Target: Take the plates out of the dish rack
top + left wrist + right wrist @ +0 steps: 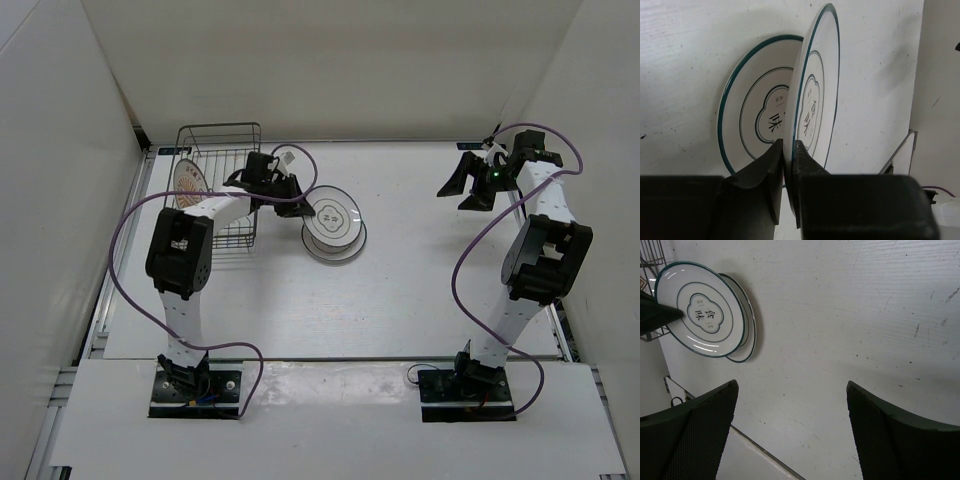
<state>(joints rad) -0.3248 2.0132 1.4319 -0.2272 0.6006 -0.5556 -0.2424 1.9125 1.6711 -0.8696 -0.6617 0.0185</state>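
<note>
White walls close in a pale surface (420, 290) on three sides. Seen from overhead, your dish rack (218, 160) sits at about 10 o'clock on it. One plate (187, 181) stands upright between the prongs at the rack's 9 o'clock end.

Your left arm (180, 250) reaches past the rack's 3 o'clock side. Its jaws are nearly closed, pinching the rim of a white plate (817, 90). That plate is out of the rack and tilted steeply. It hangs over a second white plate (752, 105), which lies flat on the surface just beside the rack at its 4 o'clock corner. The right wrist camera shows the held plate covering most of the flat one. You cannot tell whether their edges touch.

Your right arm (540, 250) is off at 2 o'clock, well apart from the plates. Its jaws stand wide open with nothing between them, only bare surface below.
</note>
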